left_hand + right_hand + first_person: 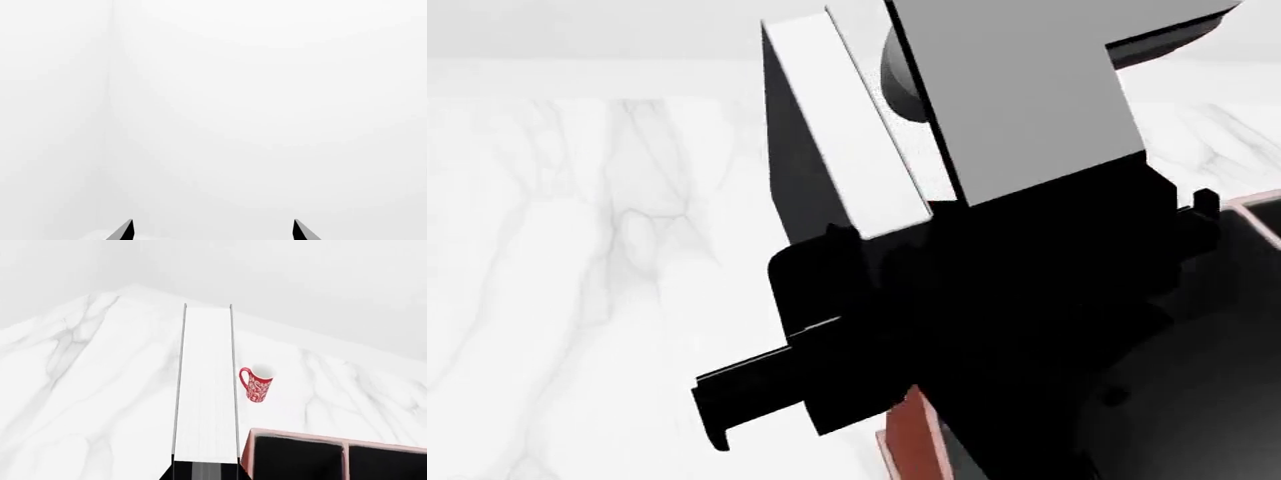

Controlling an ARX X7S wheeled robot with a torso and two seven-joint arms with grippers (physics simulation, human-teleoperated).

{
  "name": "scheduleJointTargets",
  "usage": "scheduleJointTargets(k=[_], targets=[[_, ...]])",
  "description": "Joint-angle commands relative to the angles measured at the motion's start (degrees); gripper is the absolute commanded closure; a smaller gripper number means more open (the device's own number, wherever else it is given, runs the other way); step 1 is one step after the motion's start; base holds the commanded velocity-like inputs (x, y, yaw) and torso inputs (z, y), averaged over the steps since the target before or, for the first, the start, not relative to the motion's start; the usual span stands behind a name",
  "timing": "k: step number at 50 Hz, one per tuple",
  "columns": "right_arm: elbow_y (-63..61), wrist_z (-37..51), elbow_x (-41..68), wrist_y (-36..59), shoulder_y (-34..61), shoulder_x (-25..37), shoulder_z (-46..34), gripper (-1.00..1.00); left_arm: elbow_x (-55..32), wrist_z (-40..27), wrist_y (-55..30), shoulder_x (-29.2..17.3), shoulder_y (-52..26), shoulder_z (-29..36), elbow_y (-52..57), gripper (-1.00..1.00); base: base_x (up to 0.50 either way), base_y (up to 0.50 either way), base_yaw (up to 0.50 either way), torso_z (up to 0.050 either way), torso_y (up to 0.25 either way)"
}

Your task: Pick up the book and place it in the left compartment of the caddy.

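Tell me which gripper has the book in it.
The right gripper: its wrist view shows the book clamped between its jaws, white page edges up. The left gripper is open, empty, facing blank white.

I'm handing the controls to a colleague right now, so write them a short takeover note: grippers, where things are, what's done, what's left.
Right gripper: shut on the book, held in the air, page edges facing the wrist camera.
Left gripper: open, empty, facing blank wall.
Caddy: on the marble table, just beside the held book; a red mug stands beyond it.
Done: book picked up.
Left: line the book up over the caddy's left compartment, lower it in, release. The head view is mostly blocked by the arm, so rely on the right wrist view.
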Motion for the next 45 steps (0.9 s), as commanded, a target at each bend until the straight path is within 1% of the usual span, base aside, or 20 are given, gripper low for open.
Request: scheduleJointTargets(k=[1,8,25,39,45], targets=[[0.06,1.67,1.44,1.54,2.59,6.36,2.1,1.0,0.12,-0.05,0.18,-0.05,0.29,0.06,0.16,-1.0,0.0,0.0,0.0,0.0,0.0],[-0.59,1.95,2.64,2.52,2.94,10.55,2.59,1.0,0.5,-0.03,0.27,-0.03,0.43,0.52,0.25,-1.0,0.0,0.0,0.0,0.0,0.001],[-0.57,0.13,0.75,3.56,1.04,16.27,3.18,1.0,0.56,-0.14,0.43,-0.24,0.54,0.65,0.38,-1.0,0.0,0.0,0.0,0.0,0.001],[-2.69,-3.79,-3.01,1.97,-5.25,20.58,2.61,1.0,0.68,-0.16,0.68,-0.32,0.82,0.72,0.57,-1.0,0.0,0.0,0.0,0.001,0.001],[-2.88,-4.79,-3.69,2.34,-6.83,21.44,1.99,1.0,0.78,-0.24,0.7,-0.35,0.72,0.94,0.49,-1.0,0.0,0.0,0.0,0.0,0.002]])
